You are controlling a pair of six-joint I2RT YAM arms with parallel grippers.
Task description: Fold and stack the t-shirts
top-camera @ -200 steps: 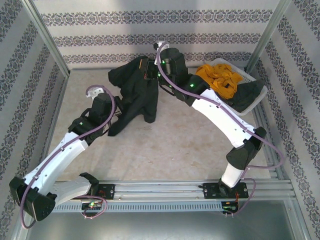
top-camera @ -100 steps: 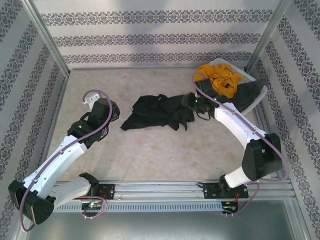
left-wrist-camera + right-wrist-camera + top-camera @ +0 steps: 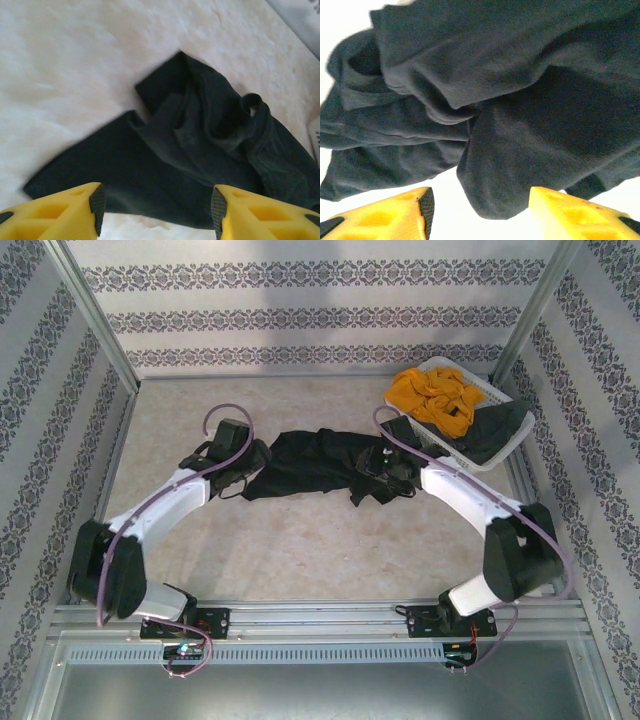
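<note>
A large black t-shirt (image 3: 315,462) lies crumpled on the table's middle, stretched left to right. My left gripper (image 3: 252,462) hovers at its left end, jaws open with nothing between them; the black t-shirt (image 3: 190,145) spreads just ahead of my yellow fingers (image 3: 75,210). My right gripper (image 3: 378,468) sits over its right end, also open and empty, with a rumpled fold of the black t-shirt (image 3: 520,125) in front of the fingers (image 3: 395,212). A mustard-yellow t-shirt (image 3: 435,400) and a dark grey t-shirt (image 3: 495,430) lie in the basket.
The white slatted basket (image 3: 440,447) stands at the back right by the frame post. Patterned walls enclose the table on three sides. Bare tabletop (image 3: 310,550) lies between the shirt and the arm bases.
The black t-shirt, held high at the back a second ago, now lies on the table. My right gripper let it go and opened. The left arm swung in toward the shirt's left end.
</note>
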